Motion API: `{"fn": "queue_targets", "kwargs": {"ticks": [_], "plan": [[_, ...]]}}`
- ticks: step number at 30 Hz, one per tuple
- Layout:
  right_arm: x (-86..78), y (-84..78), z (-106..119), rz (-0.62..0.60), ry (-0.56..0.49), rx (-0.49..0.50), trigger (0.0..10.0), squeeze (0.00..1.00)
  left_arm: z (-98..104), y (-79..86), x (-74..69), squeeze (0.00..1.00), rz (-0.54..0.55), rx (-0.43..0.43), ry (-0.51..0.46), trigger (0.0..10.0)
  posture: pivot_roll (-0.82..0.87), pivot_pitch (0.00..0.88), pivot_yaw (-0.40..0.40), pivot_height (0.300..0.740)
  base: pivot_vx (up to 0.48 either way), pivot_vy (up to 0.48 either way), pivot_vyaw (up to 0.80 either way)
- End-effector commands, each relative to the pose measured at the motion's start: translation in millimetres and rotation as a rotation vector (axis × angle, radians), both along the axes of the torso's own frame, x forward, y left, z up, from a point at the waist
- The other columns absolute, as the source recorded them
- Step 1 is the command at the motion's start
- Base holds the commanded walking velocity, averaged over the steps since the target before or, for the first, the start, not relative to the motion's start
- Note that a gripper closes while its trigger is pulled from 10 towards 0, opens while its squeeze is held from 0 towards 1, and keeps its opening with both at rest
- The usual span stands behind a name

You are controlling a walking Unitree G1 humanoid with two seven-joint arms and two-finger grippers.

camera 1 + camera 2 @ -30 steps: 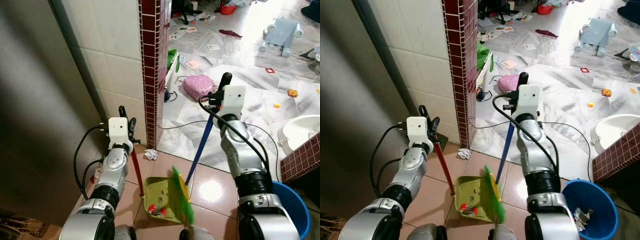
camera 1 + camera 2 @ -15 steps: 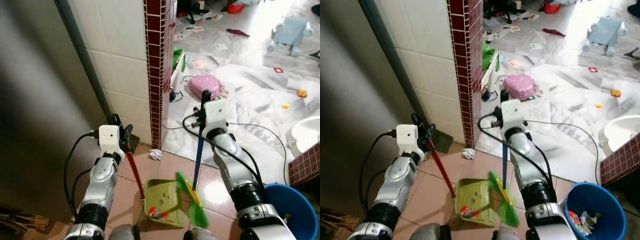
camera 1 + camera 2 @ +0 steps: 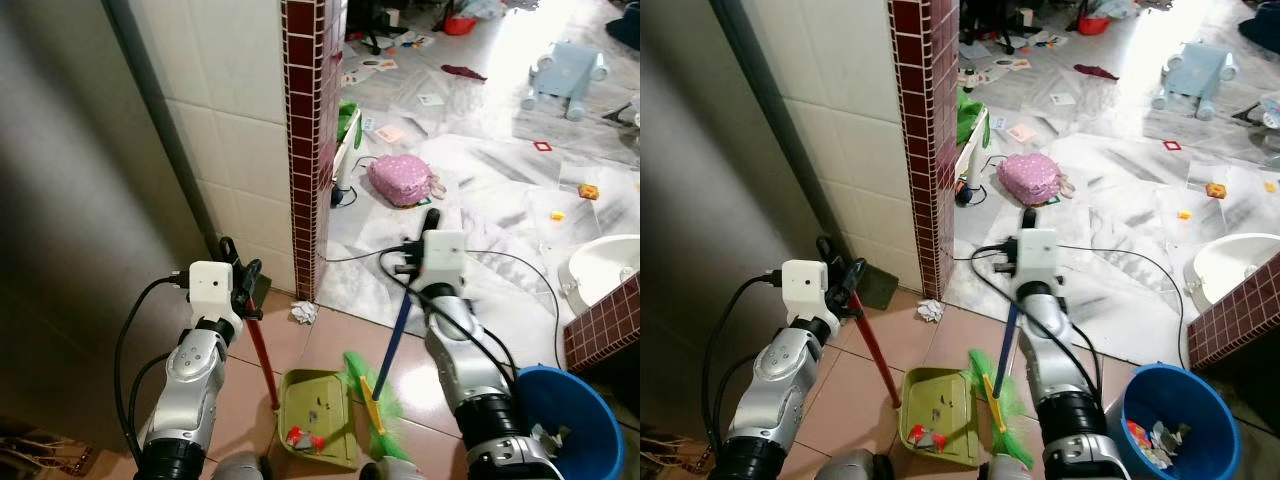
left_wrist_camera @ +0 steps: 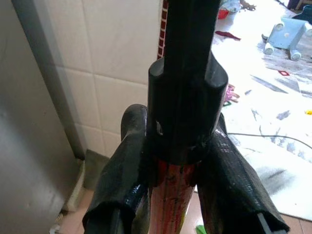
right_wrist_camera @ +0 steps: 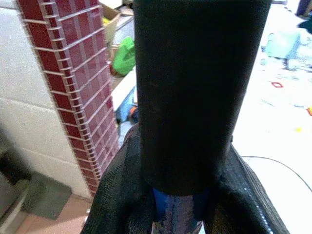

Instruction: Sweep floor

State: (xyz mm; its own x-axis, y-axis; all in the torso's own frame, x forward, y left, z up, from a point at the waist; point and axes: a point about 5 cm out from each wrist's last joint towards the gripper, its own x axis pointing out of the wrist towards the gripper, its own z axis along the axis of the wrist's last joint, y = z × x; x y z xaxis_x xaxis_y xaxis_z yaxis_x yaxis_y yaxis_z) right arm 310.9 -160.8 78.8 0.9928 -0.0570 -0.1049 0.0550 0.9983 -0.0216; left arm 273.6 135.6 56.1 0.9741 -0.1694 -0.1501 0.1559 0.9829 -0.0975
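Note:
A green dustpan [image 3: 320, 400] lies on the tan tiles in front of me, with red scraps [image 3: 305, 437] in its near end. Its red handle [image 3: 262, 350] rises up to my left gripper [image 3: 240, 282], which is shut on it just below the black cap [image 4: 187, 97]. The broom's green bristles [image 3: 372, 405] rest on the floor against the dustpan's right side. Its blue handle [image 3: 400, 335] leans up to my right gripper [image 3: 428, 228], which is shut around it under the black end cap [image 5: 190, 97]. A crumpled paper ball [image 3: 303, 313] lies at the foot of the pillar.
A maroon-tiled pillar [image 3: 303, 130] and a white tiled wall [image 3: 220, 100] stand close ahead on the left. A blue bucket [image 3: 560, 420] with rubbish is at the lower right. Beyond lie a pink bag [image 3: 398, 180], black cables [image 3: 510, 265], a white basin [image 3: 605, 265] and scattered litter.
The view has shifted. My right gripper has come lower and nearer, tilting the broom handle. The bristles now sit beside the dustpan's right side, not over its rim.

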Motion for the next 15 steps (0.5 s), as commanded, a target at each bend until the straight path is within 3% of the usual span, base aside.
{"fn": "queue_targets", "kwargs": {"ticks": [1,7,15], "plan": [[-8.1,-6.2,-13.3,-0.022,0.065,0.005,10.0,0.0,4.6,-3.1,-2.0,0.0,-0.02,-0.032,-0.008,10.0,-0.06,0.0,0.007,0.74,-0.262,0.0,0.0],[-9.5,-15.4,-13.3,-0.045,0.065,-0.01,10.0,0.0,5.0,-7.2,-6.3,0.0,-0.039,-0.041,0.01,10.0,-0.06,0.0,0.002,0.74,-0.327,0.0,0.0],[-11.9,-13.7,-15.0,-0.038,0.072,-0.009,10.0,0.0,5.1,-4.4,-6.9,0.0,-0.037,-0.044,0.019,10.0,-0.06,0.0,-0.002,0.74,-0.375,0.0,0.0]]}}
